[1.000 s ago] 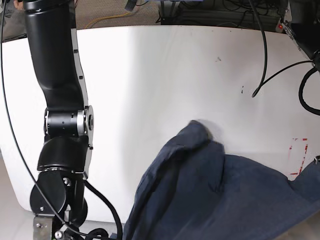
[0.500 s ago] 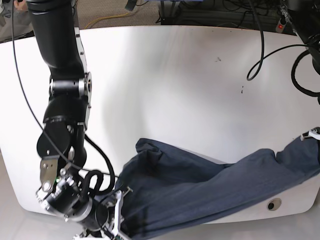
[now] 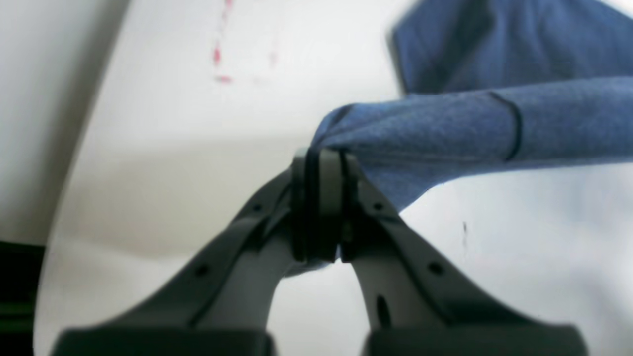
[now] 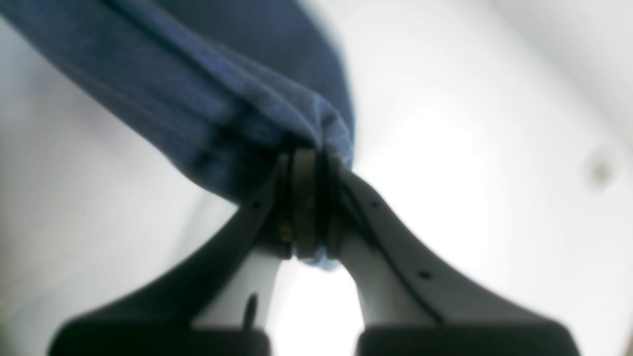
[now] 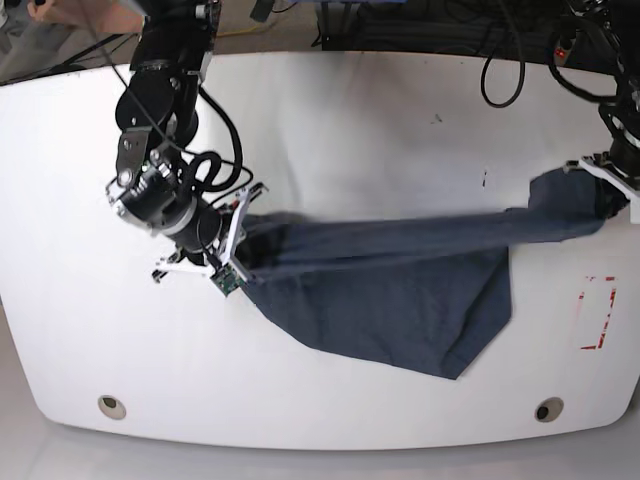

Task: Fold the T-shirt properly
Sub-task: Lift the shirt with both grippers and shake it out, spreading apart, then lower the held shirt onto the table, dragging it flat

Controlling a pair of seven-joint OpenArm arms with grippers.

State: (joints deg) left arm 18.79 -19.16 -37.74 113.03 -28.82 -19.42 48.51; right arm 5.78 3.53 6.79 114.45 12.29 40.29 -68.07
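The dark navy T-shirt hangs stretched across the middle of the white table, its upper edge taut between both grippers and the rest sagging in a flap toward the front. In the base view my right gripper is shut on the shirt's left end and my left gripper is shut on its right end. The left wrist view shows the left gripper pinching bunched T-shirt cloth. The right wrist view shows the right gripper clamped on a T-shirt fold. No lettering shows.
Red tape marks lie on the table at the right, near the shirt's lower corner. Two round holes sit near the front edge. Black cables hang over the table's back right.
Both grippers have carried the shirt from the front edge toward the table's back, staying about as far apart as before. The cloth is still stretched between them.
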